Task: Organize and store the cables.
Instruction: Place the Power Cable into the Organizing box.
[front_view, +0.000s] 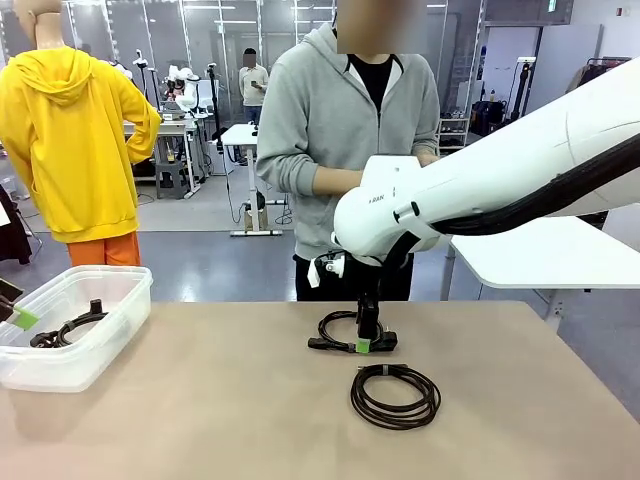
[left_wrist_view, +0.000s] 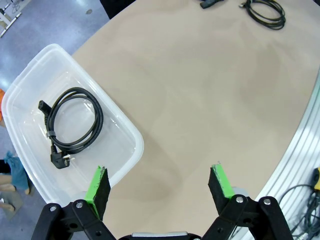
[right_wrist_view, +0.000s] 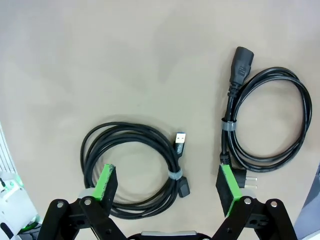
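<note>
Tan table (front_view: 200, 400): right hand (right_wrist_view: 168, 180) wide over two cables (right_wrist_view: 127, 131), left hand (left_wrist_view: 160, 172) wide by bin (left_wrist_view: 122, 142).

Left tool (left_wrist_view: 159, 172) spread wide; right tool (right_wrist_view: 166, 171) likewise.

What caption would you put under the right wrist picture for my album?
Open right gripper hovers above a coiled black USB cable and a coiled black power cord.
</note>
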